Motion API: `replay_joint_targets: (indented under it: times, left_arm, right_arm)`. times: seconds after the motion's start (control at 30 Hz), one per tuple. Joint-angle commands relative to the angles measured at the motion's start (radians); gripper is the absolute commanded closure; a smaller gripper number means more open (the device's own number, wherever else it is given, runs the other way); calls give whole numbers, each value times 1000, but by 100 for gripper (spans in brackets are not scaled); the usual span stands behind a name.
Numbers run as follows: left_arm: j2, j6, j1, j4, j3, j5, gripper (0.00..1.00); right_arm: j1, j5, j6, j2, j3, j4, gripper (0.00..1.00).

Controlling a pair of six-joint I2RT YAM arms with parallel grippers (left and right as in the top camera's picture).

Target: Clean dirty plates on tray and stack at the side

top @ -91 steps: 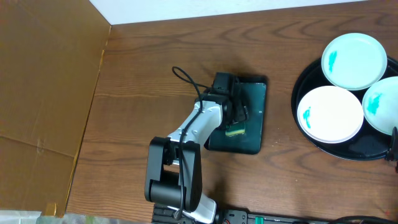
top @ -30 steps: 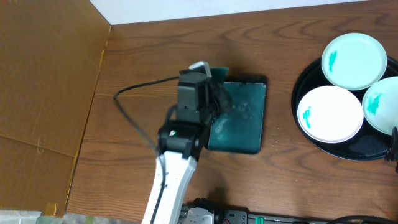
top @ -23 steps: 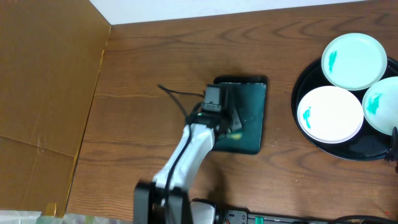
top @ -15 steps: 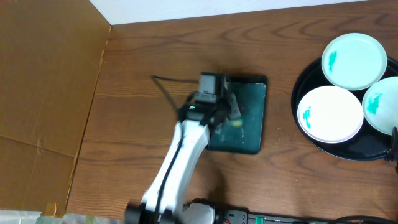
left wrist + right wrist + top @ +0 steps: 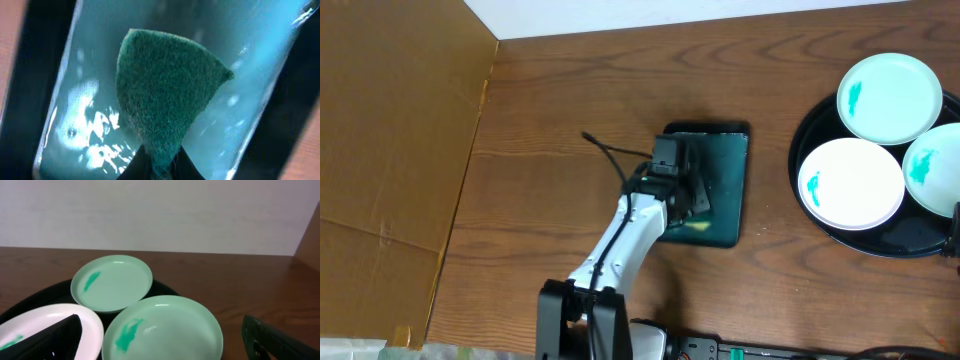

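All three teal-smeared round pale plates (image 5: 889,96) (image 5: 851,183) (image 5: 932,167) sat unwashed, unstacked on the round black tray (image 5: 905,240), right edge. The left gripper (image 5: 157,165) pinched a green scouring sponge (image 5: 167,95); the right gripper (image 5: 161,330) had its jaws spread, empty.

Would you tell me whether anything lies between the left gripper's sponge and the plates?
Nothing visible does. The left gripper, shut on the sponge above the small tray, has only bare table and the round tray's low rim between it and the plates.
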Motion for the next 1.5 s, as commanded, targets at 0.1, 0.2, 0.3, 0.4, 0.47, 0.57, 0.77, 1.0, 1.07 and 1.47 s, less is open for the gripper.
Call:
replay_joint_targets:
  times: [0.1, 0.2, 0.3, 0.4, 0.47, 0.57, 0.77, 1.0, 1.07, 1.47]
  left_arm:
    - [-213, 51, 0, -46, 195, -15, 93]
    - [-292, 40, 0, -43, 190, -16, 93]
    - [-288, 32, 0, -34, 137, -17, 93]
    - [-216, 21, 0, 29, 40, -17, 93]
    - [-142, 22, 0, 84, -13, -17, 93]
    - [-50, 23, 2, 92, -4, -19, 93]
    - [-103, 21, 0, -14, 156, 17, 93]
    - [-246, -178, -10, 31, 207, 168, 93]
    - [-257, -232, -29, 31, 207, 169, 93]
    - [-198, -294, -266, 170, 207, 64, 93]
  right_arm:
    - [14, -120, 127, -5, 0, 22, 1]
    - [14, -152, 180, -5, 0, 90, 1]
    - [14, -246, 219, -5, 0, 244, 1]
    - [13, -270, 216, -5, 6, 406, 1]
    - [13, -275, 198, -1, 39, 429, 1]
    - [13, -276, 146, 32, 166, 265, 1]
    - [13, -229, 18, 317, 602, -284, 1]
    - [14, -496, 32, 638, 895, -430, 1]
    - [14, -635, 37, 695, 896, -351, 1]
    - [15, -486, 203, 1170, 1228, -679, 1]
